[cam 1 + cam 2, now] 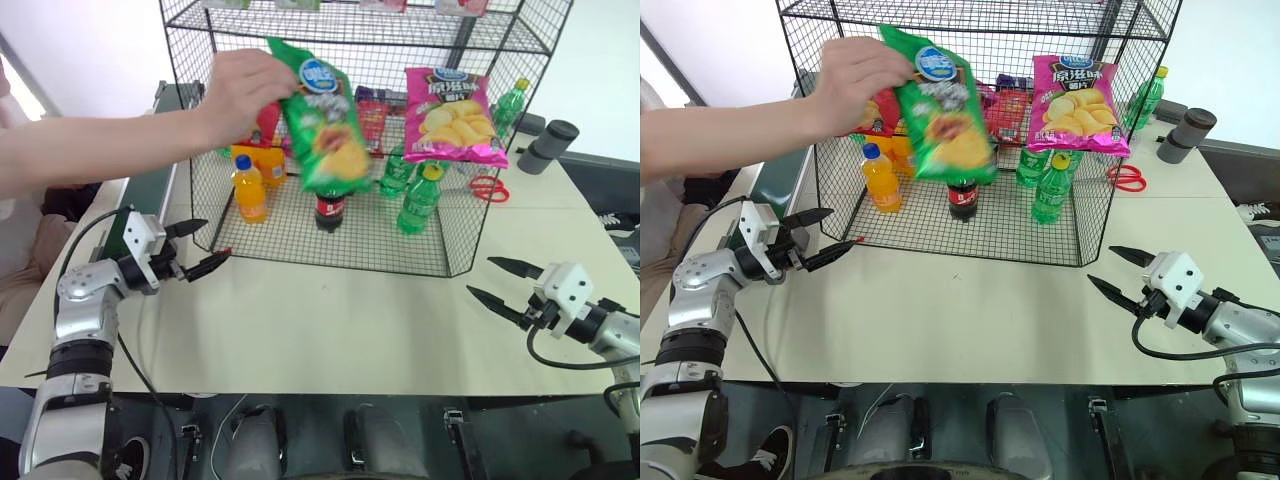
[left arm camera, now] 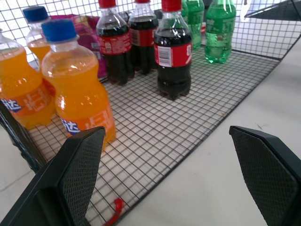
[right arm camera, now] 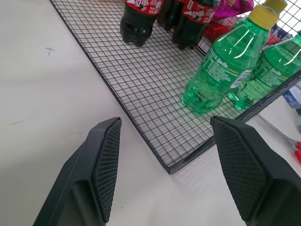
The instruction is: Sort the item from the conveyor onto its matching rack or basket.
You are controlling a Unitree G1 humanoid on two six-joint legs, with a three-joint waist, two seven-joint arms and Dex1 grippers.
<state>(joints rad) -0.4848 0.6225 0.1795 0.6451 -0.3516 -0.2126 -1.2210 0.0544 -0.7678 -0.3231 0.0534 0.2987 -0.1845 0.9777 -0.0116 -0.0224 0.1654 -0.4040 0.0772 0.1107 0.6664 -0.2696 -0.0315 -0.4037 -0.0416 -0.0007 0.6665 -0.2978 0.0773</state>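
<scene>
A person's hand (image 1: 240, 95) holds the green crisp bag (image 1: 325, 125) by its top corner, up against the front of the black wire rack (image 1: 300, 235). The dark green conveyor (image 1: 148, 195) runs along the table's left side, partly hidden behind the person's forearm. My left gripper (image 1: 217, 239) is open and empty, low at the rack's front left corner beside the orange bottles (image 2: 80, 94). My right gripper (image 1: 479, 276) is open and empty over the table, off the rack's front right corner.
A pink crisp bag (image 1: 452, 115) hangs on the rack's front right. Cola bottles (image 2: 171, 56) and green Sprite bottles (image 3: 221, 70) stand on the rack's floor. Red scissors (image 1: 488, 187) and dark cylinders (image 1: 550, 145) lie to the rack's right.
</scene>
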